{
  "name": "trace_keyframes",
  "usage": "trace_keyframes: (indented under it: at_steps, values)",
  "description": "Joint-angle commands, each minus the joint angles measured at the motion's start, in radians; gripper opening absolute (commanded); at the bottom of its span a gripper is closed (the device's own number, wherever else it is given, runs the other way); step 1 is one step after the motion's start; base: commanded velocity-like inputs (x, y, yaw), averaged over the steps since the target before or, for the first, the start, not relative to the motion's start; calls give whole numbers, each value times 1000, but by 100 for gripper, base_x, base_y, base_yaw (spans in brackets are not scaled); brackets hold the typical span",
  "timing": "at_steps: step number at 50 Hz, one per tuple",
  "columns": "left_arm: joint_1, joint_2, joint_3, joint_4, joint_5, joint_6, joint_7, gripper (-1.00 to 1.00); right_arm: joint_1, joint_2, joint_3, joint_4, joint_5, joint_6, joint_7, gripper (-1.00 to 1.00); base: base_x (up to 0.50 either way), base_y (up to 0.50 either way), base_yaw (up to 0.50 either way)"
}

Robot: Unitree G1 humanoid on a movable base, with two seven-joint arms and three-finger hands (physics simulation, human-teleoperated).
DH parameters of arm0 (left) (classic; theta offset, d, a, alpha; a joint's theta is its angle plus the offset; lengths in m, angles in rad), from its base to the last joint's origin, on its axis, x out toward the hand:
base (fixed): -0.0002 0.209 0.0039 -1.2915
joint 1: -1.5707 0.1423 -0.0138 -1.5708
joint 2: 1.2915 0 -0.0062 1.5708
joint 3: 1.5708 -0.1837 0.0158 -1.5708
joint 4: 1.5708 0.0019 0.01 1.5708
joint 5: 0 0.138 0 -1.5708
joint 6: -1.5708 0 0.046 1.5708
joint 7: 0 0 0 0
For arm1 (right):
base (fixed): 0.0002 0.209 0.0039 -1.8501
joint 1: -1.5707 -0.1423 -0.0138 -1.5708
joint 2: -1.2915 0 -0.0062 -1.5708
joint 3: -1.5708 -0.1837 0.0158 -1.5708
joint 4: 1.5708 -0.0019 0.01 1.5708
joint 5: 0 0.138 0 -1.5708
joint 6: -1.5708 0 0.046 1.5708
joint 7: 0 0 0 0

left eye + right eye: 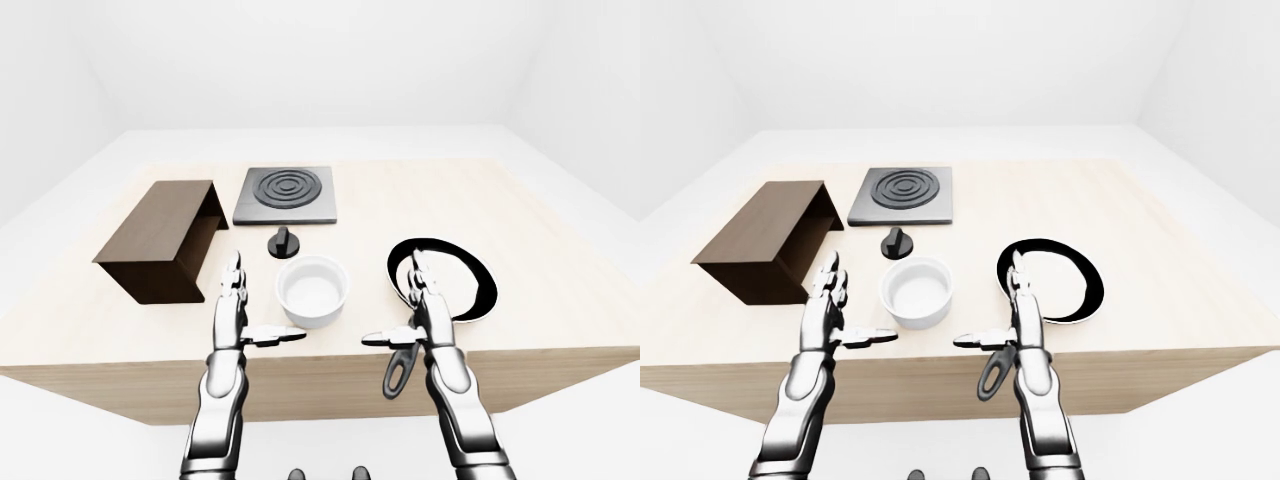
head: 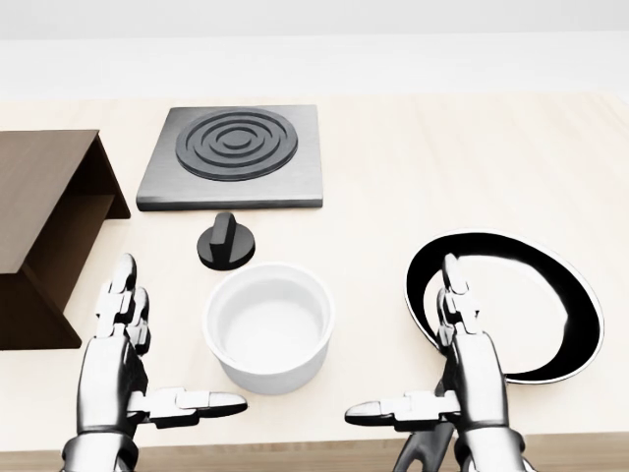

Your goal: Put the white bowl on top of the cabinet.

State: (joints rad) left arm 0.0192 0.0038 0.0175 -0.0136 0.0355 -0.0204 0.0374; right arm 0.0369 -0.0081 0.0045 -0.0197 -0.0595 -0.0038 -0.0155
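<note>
Bowl position: white bowl sat between both hands, nearer left robot hand.
Hands: left and right robot hand were spread, holding nothing.

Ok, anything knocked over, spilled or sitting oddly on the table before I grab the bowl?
Nothing stands out. The white bowl sits upright and empty between both open hands; only the pan handle pokes past the table's near edge.

white bowl: smooth matt | cabinet: dark wood | table: pale wood
</note>
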Motion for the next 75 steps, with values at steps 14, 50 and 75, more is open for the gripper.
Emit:
trace_keyframes:
  at_steps: [14, 50, 75]
  values:
    - [80, -2, -6, -85, 98, -52, 81, 100, 163, -13, 67, -97, -125, -83, 59, 100, 0, 0, 0]
    - [124, 4, -101, -44, 287, -67, 66, 100, 167, -12, 36, -136, -101, -83, 116, 100, 0, 0, 0]
    - [118, 2, -88, -52, 275, -67, 63, 100, 179, -10, 25, -185, -74, -83, 129, 100, 0, 34, 0]
